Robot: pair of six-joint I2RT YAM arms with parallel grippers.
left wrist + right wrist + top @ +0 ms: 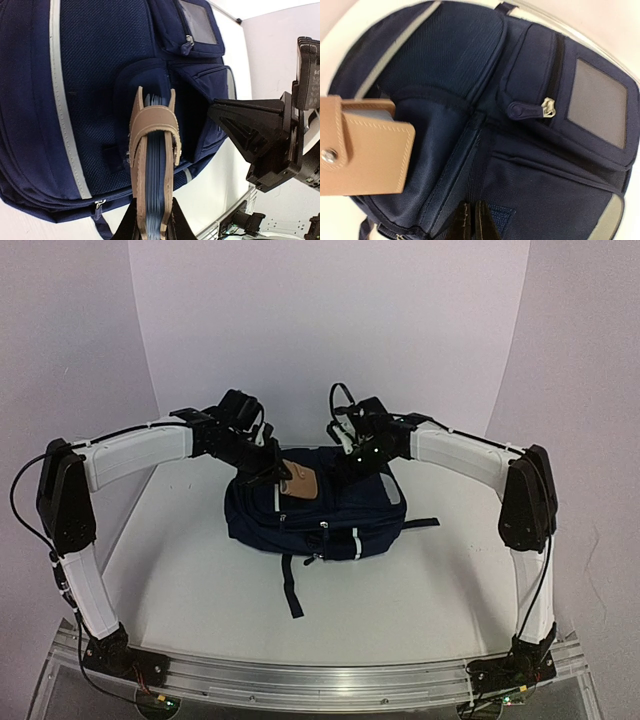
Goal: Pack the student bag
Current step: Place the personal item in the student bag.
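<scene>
**Both claws meeting at the far end of the student bag**

The student bag (315,520) is lying flat in the middle of the table (180,590). Its top end is pointing toward the far side, and a black strap (290,590) is trailing toward the near edge. I am reaching over it with both arms, which are coming together above its far end.

My left claw (152,222) is clenching a tan notebook (152,125) by one end, with a finger on each cover and the blue page edges showing between them. A snap strap (155,120) is wrapping over the notebook's other end. The notebook is standing on edge over the bag's upper panel, just right of the pale stripe (62,100). Its free end is sitting at a dark fold in the cloth, and I cannot tell whether it is going inside.

My right claw (471,220) is clamped fully shut, its fingertips pressing together against the bag's cloth beside a seam, near the notebook on its right. I cannot tell whether any cloth is caught between them. A front pocket with a grey window patch (597,102) and a zip pull (549,107) is lying on the bag's right side.
</scene>
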